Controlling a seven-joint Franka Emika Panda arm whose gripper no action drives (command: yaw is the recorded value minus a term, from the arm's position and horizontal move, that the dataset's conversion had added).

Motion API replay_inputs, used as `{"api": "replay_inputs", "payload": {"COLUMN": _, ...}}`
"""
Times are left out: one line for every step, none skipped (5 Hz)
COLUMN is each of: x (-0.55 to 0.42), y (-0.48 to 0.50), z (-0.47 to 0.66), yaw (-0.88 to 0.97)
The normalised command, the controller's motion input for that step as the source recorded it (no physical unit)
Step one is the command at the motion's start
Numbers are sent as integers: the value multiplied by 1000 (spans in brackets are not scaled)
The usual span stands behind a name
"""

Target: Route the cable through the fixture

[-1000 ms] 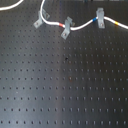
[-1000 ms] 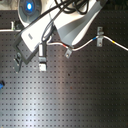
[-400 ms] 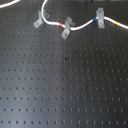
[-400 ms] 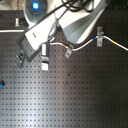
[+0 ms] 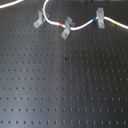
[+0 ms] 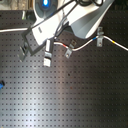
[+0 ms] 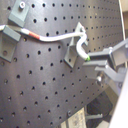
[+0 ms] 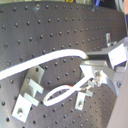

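Note:
The white cable (image 5: 78, 27) snakes across the top of the black pegboard. It passes through the taller leaning clip (image 5: 66, 28) after its red band and through the wider upright clip (image 5: 100, 18) after its blue band. The fixture (image 5: 37, 22), the smallest slanted grey clip, stands apart just left of the cable's upward bend in the first exterior view. In the first wrist view the cable (image 7: 55, 36) curls around the fixture (image 7: 73, 53). My gripper (image 6: 47, 62) hangs over that spot, shut on the cable (image 8: 47, 59). The gripper is out of the first exterior view.
The arm's white body (image 6: 85, 17) and a black camera mount (image 6: 27, 45) cover the board's upper part in the second exterior view. A small blue object (image 6: 1, 85) lies at the second exterior view's left edge. The pegboard (image 5: 65, 85) stretches below the clips.
In the second exterior view my gripper has shifted slightly to the right with the cable end. The clips and the threaded stretch of cable have stayed put.

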Motion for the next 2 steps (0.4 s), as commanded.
{"api": "replay_inputs", "payload": {"x": -18, "y": 33, "z": 78, "yaw": 400}}
{"api": "replay_inputs", "payload": {"x": -104, "y": 229, "z": 157, "yaw": 591}}
